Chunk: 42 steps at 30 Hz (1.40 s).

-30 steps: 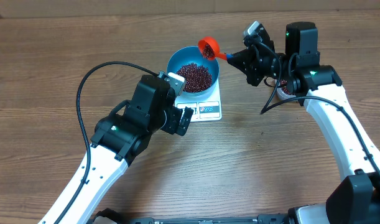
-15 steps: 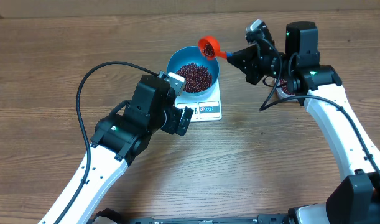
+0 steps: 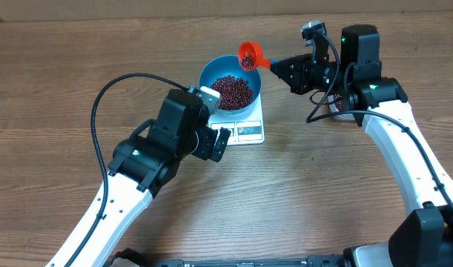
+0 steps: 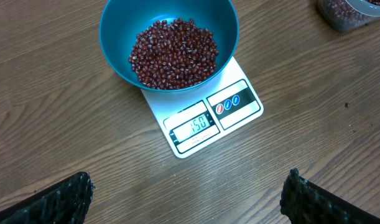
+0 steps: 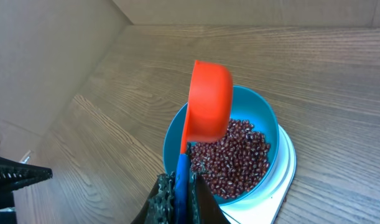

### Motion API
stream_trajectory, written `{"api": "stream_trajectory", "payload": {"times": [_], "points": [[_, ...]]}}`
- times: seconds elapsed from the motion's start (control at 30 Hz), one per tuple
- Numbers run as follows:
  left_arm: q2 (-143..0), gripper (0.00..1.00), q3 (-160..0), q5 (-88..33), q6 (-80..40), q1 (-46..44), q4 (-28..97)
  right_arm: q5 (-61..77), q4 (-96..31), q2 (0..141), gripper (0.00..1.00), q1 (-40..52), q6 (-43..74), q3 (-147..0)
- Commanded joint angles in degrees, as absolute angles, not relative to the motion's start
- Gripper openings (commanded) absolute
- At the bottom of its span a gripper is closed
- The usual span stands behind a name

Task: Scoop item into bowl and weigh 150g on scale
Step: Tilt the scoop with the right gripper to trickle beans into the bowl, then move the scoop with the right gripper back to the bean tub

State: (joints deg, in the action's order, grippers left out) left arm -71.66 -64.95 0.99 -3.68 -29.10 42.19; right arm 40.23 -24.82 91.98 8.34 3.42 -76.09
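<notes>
Weighing looks done, with the beans (image 4: 174, 53) in the blue bowl (image 4: 115, 37) on the scale (image 4: 157, 107) showing target weight; the right tool (image 5: 177, 193), clamped on the scoop (image 5: 209, 102) above the bowl's far rim, should withdraw level, while the left tool (image 4: 186, 190) hangs open.

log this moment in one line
left tool open, near scale | right tool shut on scoop above bowl rim | beans in bowl on scale | display 150

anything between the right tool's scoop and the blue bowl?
Nothing visible. The right tool holds the orange scoop above the bowl rim, with only open air down to the beans. The left tool is open on the scale's near side, not over the bowl.
</notes>
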Motion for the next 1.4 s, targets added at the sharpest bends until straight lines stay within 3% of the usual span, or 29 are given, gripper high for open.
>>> {"api": "stream_trajectory", "payload": {"times": [0.0,1.03,1.37], "points": [[-71.90,1.00,-64.51,0.19,-3.42,-28.88,42.17,40.75,-24.23,91.72,0.04,8.62,4.73,-76.95],[-71.90,1.00,-64.51,0.19,-3.42,-28.88,42.17,44.84,-23.16,91.72,0.04,8.19,5.41,-76.97],[-71.90,1.00,-64.51,0.19,-3.42,-28.88,42.17,48.31,-22.96,91.61,0.04,0.40,9.02,-76.97]]}}
